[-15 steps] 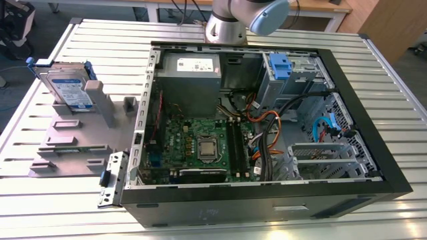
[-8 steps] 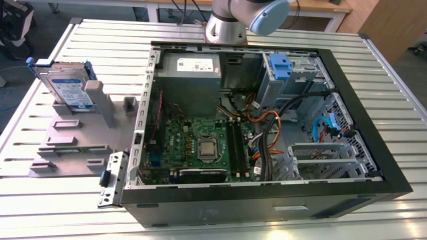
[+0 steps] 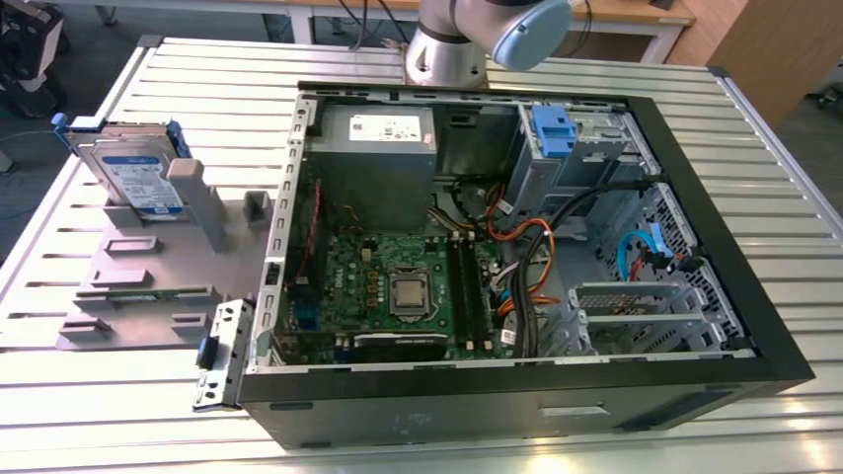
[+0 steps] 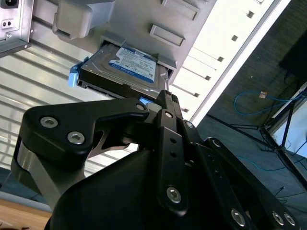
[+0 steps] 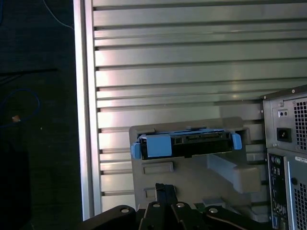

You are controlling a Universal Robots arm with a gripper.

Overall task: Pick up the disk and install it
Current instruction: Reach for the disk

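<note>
My gripper (image 5: 165, 188) is clenched on nothing, its tips pressed together. Near ahead of it, not touching, the disk (image 5: 184, 143) stands on edge in a grey holder (image 5: 192, 175). The holder sits on the slatted table (image 5: 192, 62), at the exterior view's left of the open computer case (image 3: 527, 400).

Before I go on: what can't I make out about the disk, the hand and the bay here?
- Lower part of the disk: exterior view, the grey holder covers it.
- Its near edge: second wrist view, the hand stands before it.
- Inside of the drive bay: exterior view, blue bracket and cables hide it.
- Arm: exterior view, cut off by the top edge.
</note>
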